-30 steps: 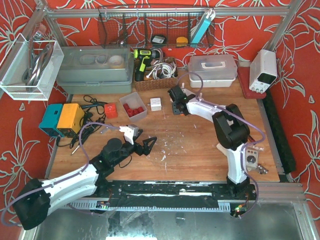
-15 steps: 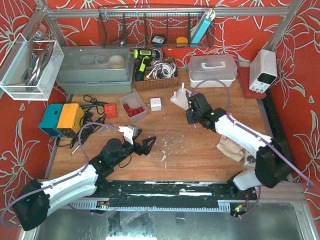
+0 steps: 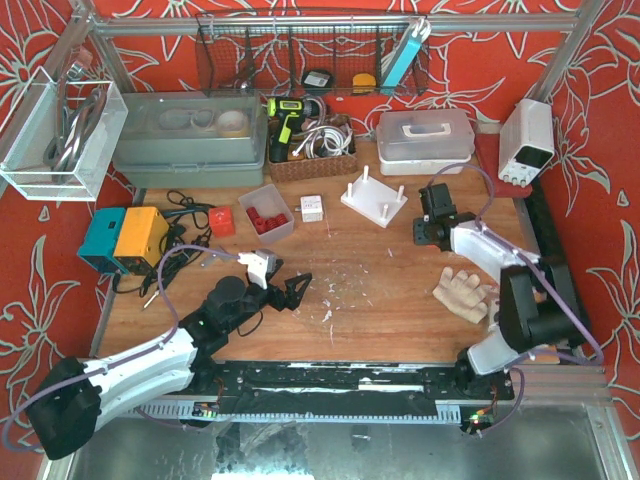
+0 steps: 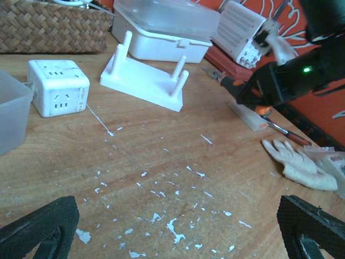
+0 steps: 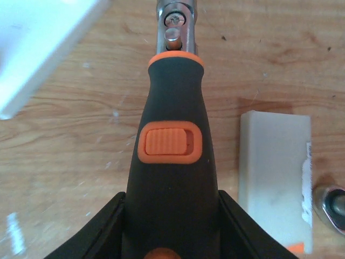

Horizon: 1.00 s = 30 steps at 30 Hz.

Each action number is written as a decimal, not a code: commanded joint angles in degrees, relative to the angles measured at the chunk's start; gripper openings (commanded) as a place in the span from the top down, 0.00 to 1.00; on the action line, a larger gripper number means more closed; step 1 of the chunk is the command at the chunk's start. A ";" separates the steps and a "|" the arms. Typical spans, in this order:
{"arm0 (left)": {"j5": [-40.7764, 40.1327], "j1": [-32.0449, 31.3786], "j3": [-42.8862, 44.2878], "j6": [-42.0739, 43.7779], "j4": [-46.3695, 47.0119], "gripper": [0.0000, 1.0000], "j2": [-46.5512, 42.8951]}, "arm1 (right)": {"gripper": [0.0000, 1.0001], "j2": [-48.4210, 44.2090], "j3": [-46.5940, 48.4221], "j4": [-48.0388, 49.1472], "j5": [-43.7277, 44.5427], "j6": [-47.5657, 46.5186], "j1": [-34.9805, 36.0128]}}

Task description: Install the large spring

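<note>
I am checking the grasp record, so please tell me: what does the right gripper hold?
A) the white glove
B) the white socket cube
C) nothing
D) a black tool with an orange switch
D: in the right wrist view the right gripper is shut on the black tool, whose orange switch faces the camera.

The handle (image 5: pixel 171 178) between my fingers (image 5: pixel 105 232) is matt black, rubbery-looking plastic, its ribbed switch (image 5: pixel 170 142) orange plastic, its tip (image 5: pixel 173 21) bright metal. My fingers are matt black too. The table (image 5: pixel 64 162) is scuffed, grained wood; the block (image 5: pixel 275 172) to the right looks like smooth, dull white plastic.
</note>
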 commanded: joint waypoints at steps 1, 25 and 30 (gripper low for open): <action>-1.51 -0.27 1.61 0.17 0.55 0.01 0.22 | 0.98 8.28 6.83 0.70 -0.69 -1.87 -3.32; -0.07 -0.25 2.65 -0.29 0.29 0.01 1.49 | 0.49 20.98 15.80 -9.85 -1.19 1.40 -8.22; -0.85 -0.29 2.12 -0.66 0.45 0.01 0.75 | 0.44 17.12 13.39 -11.17 -0.20 1.59 -8.20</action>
